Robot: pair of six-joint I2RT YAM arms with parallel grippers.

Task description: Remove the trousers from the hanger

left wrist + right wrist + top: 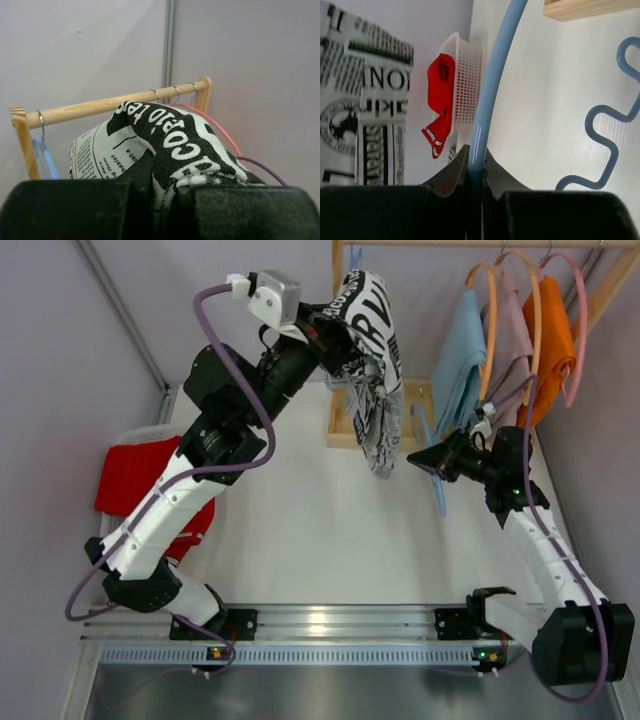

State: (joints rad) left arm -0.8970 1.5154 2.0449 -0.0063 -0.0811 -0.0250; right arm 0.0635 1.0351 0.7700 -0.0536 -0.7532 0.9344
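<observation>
Trousers, white soft cloth with black print (375, 370), at 12 o'clock, left pincer (328, 338) clamped on them. Right pincer (415, 462) clamped on smooth light-blue hanger (492, 75). White mesh basket (467, 85), 9 o'clock: red trousers (140, 480).

Blue hanger (492, 65) top beyond frame edge

The white trousers (365, 100) bear black newspaper-style lettering. "NO" reads in the right wrist view, and the finer lines are illegible.
</observation>
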